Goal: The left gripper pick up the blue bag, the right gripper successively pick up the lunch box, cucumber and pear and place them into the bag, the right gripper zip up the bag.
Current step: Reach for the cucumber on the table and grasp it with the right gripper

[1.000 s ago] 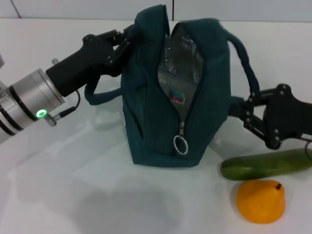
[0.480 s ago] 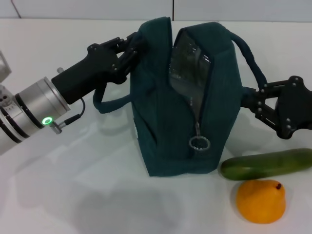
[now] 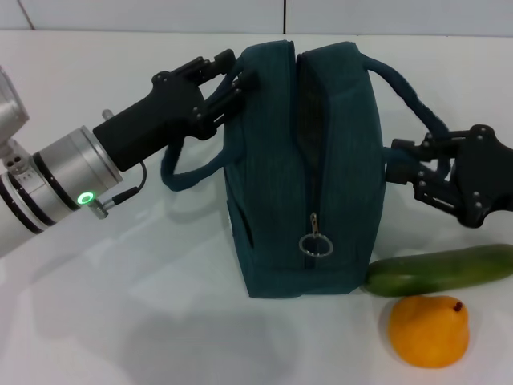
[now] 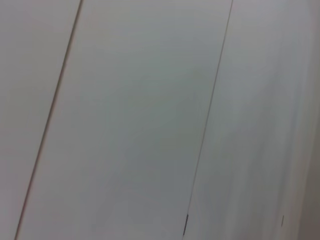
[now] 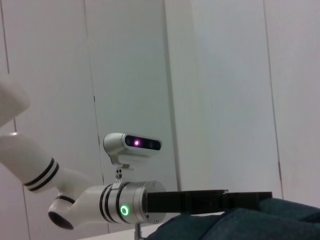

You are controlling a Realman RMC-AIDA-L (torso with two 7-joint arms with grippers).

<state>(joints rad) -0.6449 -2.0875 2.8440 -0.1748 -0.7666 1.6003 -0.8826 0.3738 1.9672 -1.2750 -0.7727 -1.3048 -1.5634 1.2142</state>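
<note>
1. Bag steadying was the job of the left gripper (image 3: 234, 80): its fingers were opening at the far left top edge of the blue bag (image 3: 300, 172), which stood upright.
2. Right gripper (image 3: 405, 164) pressed the bag's right side; I could not tell its fingers' state.
3. Cucumber (image 3: 437, 270) and pear (image 3: 428, 330) lay near right, outside the bag.

Probably a robotics lab: bare white table (image 3: 120, 321), plain white wall panels (image 5: 220, 75) behind.
</note>
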